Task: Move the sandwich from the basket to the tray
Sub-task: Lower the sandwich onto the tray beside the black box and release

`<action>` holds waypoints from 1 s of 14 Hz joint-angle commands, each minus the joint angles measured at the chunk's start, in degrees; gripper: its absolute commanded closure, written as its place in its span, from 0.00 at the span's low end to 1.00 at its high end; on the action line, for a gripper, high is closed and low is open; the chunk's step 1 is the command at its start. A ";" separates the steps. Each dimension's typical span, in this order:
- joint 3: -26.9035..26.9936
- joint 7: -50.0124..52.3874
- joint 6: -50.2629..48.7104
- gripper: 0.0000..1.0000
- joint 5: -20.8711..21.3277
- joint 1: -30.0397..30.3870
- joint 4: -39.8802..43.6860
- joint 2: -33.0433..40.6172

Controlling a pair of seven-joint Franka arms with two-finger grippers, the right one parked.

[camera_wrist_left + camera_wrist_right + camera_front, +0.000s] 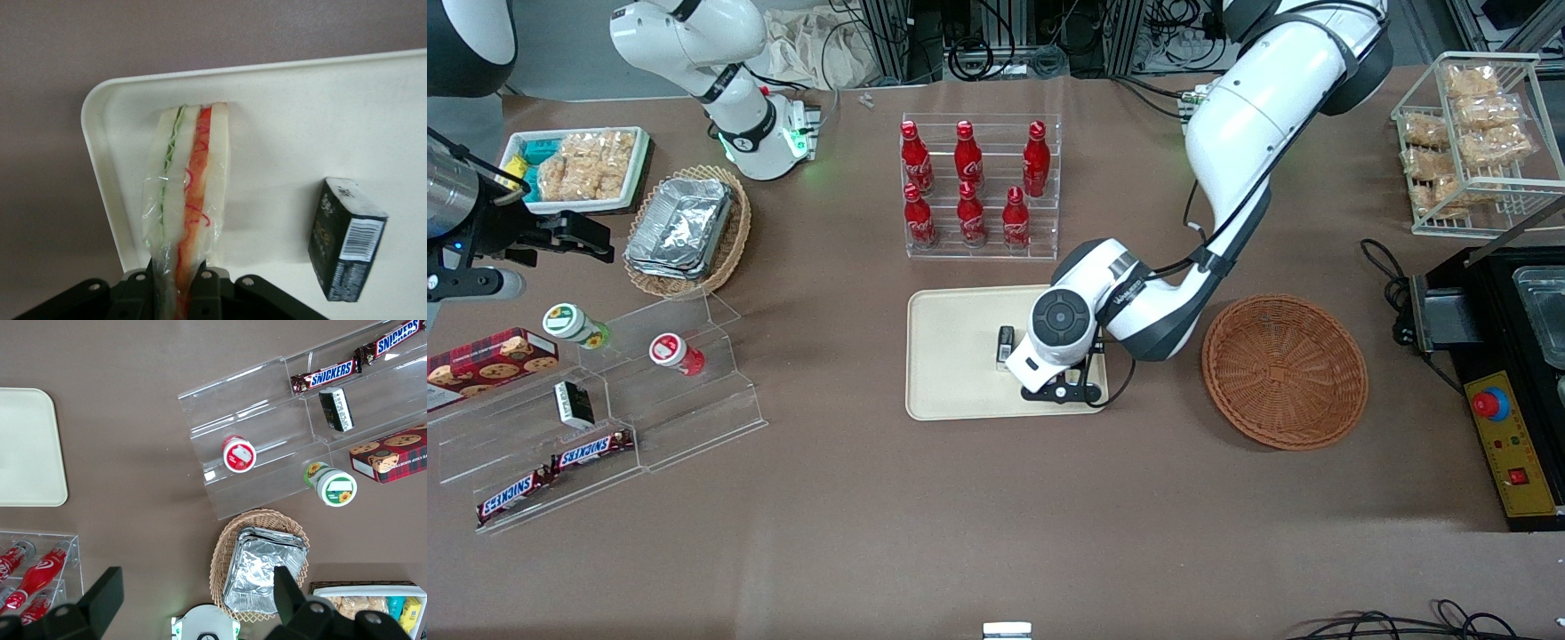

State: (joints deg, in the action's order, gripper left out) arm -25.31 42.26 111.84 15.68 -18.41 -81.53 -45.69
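In the left wrist view the sandwich, a plastic-wrapped wedge of white bread with green and red-orange filling, is pinched between my gripper's black fingers. It hangs over the cream tray close to one rounded corner; whether it touches the tray I cannot tell. In the front view my gripper is low over the tray at the edge nearest the round reddish-brown basket, and the hand hides the sandwich. The basket is empty.
A small black box stands on the tray beside my gripper. An acrylic rack of red bottles is farther from the camera than the tray. A black appliance and a wire snack rack lie at the working arm's end.
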 commanded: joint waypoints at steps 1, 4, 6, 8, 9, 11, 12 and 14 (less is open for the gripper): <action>0.09 -1.31 0.22 0.86 1.28 -0.05 -0.03 0.60; 0.17 0.01 0.40 0.00 0.85 -0.22 0.23 0.42; 0.17 0.10 0.40 0.00 0.40 0.22 0.67 0.86; 0.09 1.23 -0.12 0.00 0.58 0.13 1.81 1.56; 0.17 3.24 -0.30 0.00 1.10 0.22 2.86 2.52; 0.17 4.76 -0.65 0.00 0.67 1.35 4.45 6.99; 0.17 4.32 -2.13 0.00 0.32 2.93 4.37 10.23; -0.09 3.44 -6.70 0.00 -0.91 6.88 4.19 15.69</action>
State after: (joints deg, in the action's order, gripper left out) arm -25.17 45.80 109.01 15.81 -15.36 -75.16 -36.86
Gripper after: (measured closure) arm 0.000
